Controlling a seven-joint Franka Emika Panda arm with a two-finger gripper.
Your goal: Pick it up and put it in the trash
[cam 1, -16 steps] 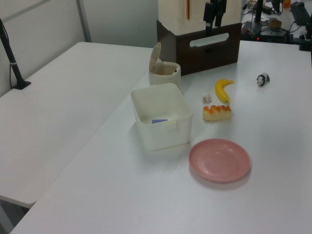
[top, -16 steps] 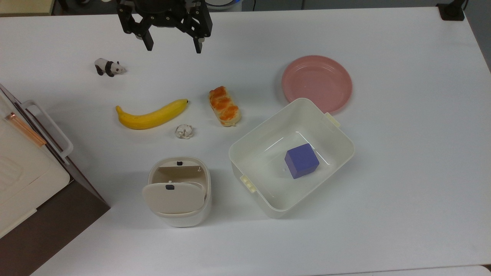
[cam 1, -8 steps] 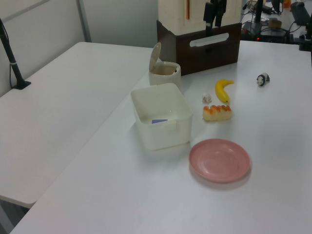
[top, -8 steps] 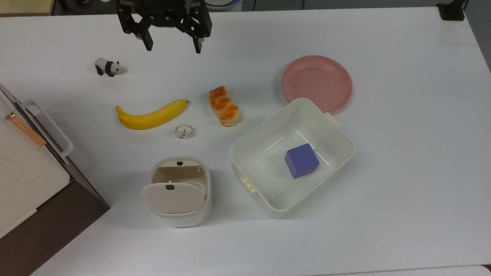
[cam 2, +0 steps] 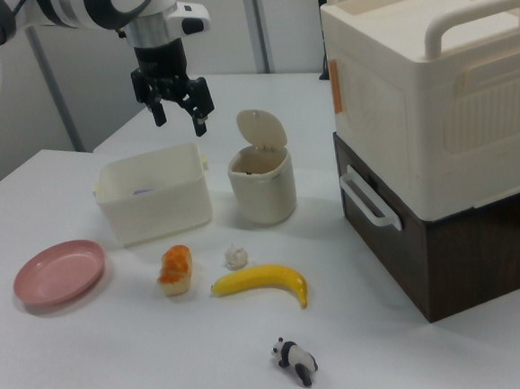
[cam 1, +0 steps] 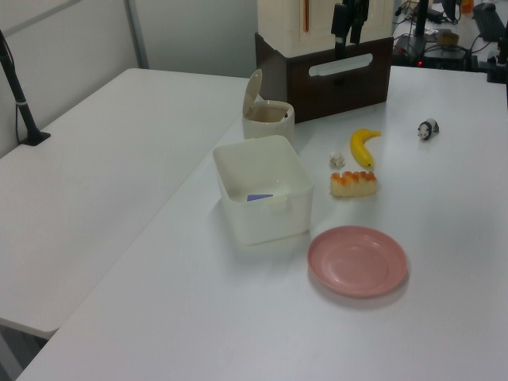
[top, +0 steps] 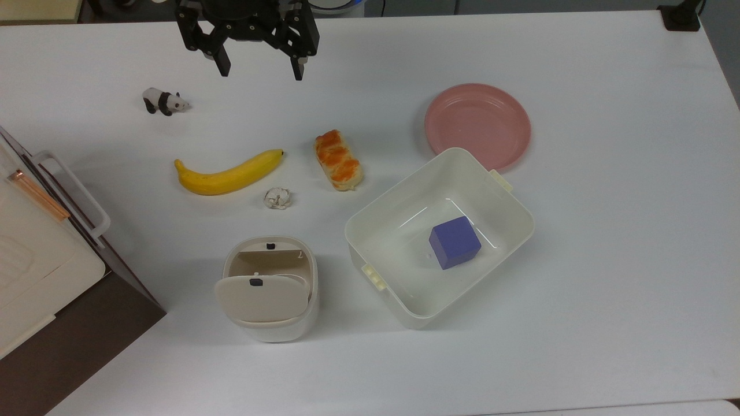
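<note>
Nothing has shifted since earlier. We hold our black two-finger gripper spread wide, probably high above the table, while the small crumpled whitish-grey paper ball lies well below it in the top view, just beside the yellow banana.

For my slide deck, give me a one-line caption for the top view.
Open gripper hovers above the table, away from the paper ball lying between banana and open-lidded trash bin.

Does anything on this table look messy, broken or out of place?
Only a small crumpled paper ball lies loose on the white table, between the banana and the beige bin, whose flap lid stands open. Nothing looks spilled or damaged; the rest sits tidily.
</note>
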